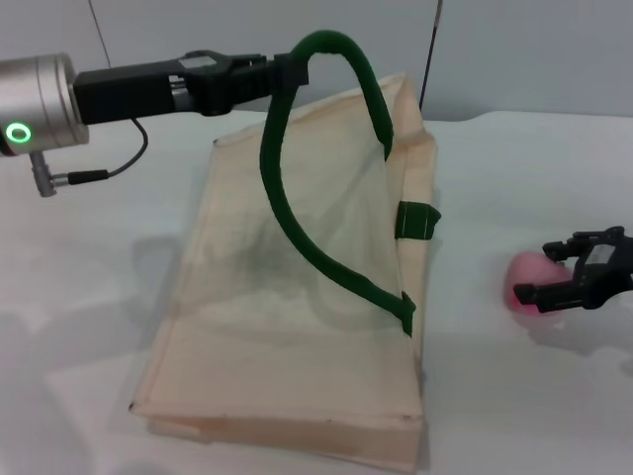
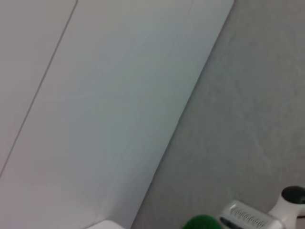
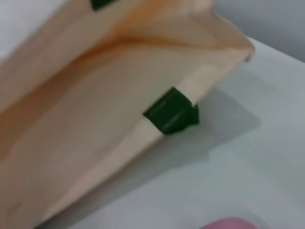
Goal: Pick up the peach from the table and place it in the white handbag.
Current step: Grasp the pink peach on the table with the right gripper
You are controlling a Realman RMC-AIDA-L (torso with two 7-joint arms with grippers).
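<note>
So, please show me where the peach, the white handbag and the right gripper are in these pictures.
peach (image 1: pixel 526 280), head view: pink rounded side, left of the fingers.
white handbag (image 1: pixel 247 327), head view: middle of its cream fabric face.
right gripper (image 1: pixel 554 272), head view: midway between its black fingertips at the peach.

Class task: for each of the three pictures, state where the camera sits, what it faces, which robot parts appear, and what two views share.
Head view: looks down at table, handbag, peach; left gripper holds green handle; right gripper at peach.
Left wrist view: faces wall; no own jaws shown.
Right wrist view: faces bag; no jaws shown.
Shared: peach and bag, head and right wrist.
</note>
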